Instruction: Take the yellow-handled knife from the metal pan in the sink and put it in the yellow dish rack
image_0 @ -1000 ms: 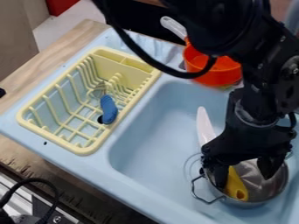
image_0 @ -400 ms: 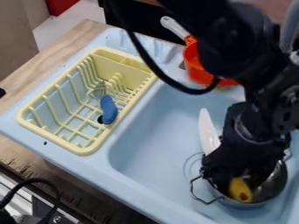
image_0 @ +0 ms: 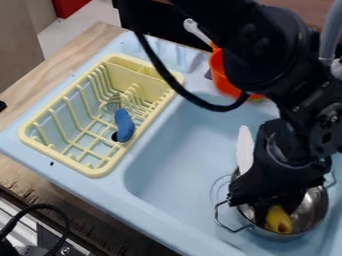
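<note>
My hand (image_0: 275,204) is down at the shiny metal pot (image_0: 318,204), right by the yellow handle (image_0: 278,220) of what looks like a toy knife. I can't tell if my hand is spread or pinching the handle, because it is too dark there. The handle sits low inside the pot. The white blade (image_0: 245,147) pokes up past the pot's edge, and its tip points toward the back of the sink (image_0: 177,165). My hand hides the middle, so I can't see the two parts join, but they seem to be one thing.

I think the knife is light and stiff, like hard plastic. It doesn't look like it would break easily. The blade looks smooth and thin, so it could slip or twist. The fat yellow handle is the best place to hold, up near the blade. If I squeeze only the very end, the long blade may tip and swing. The pot's wall is close too, so the handle could bump it.

The pot stands in the light blue sink, with a wire loop (image_0: 222,222) on its side. Next to the sink bowl is a yellow dish rack (image_0: 35,138) with a small blue thing (image_0: 124,125) in it. An orange cup (image_0: 222,75) is at the back.
</note>
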Motion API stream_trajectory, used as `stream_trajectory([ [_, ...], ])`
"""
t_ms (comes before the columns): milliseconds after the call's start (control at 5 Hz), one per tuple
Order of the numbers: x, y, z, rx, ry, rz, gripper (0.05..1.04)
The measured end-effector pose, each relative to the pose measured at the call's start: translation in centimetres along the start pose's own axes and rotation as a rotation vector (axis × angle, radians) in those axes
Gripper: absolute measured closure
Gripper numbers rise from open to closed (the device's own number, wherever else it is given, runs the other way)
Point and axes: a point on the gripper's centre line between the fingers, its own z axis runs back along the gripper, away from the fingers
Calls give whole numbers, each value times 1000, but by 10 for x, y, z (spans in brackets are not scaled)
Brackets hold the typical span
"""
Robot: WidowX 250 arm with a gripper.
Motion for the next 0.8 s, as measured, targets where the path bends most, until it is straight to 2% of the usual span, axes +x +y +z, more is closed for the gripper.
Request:
stream_trajectory([
  [200, 3, -1, 18, -37, -13, 11, 716],
  [400, 8, -4, 47, -127, -40, 35, 716],
  [600, 17, 7, 72, -184, -47, 44, 716],
  [800, 42, 38, 88, -166, -20, -18, 716],
])
